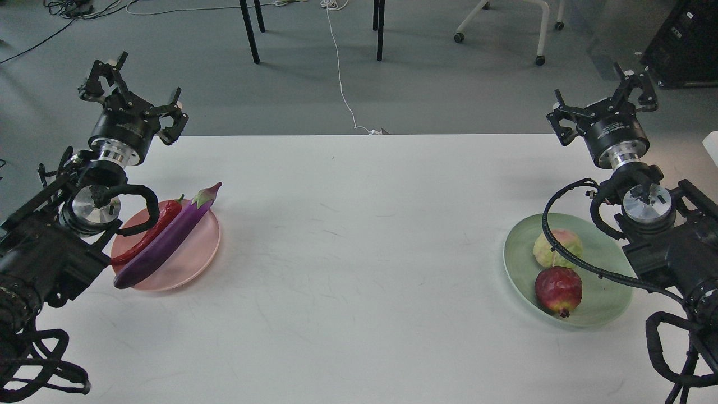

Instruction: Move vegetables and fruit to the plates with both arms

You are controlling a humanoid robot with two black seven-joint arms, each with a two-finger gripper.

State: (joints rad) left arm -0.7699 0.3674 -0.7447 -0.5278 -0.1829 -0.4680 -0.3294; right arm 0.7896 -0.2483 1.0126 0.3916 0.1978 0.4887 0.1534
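Observation:
The purple eggplant and the red chili lie side by side on the pink plate at the table's left. The pale yellow-green fruit and the dark red fruit sit on the green plate at the right. My left gripper is open and empty, raised behind the pink plate over the table's far left edge. My right gripper is open and empty, raised behind the green plate at the far right edge. A black cable crosses in front of the pale fruit.
The white table spans the view. Beyond its far edge are black table legs, a white cable on the floor and a wheeled chair base.

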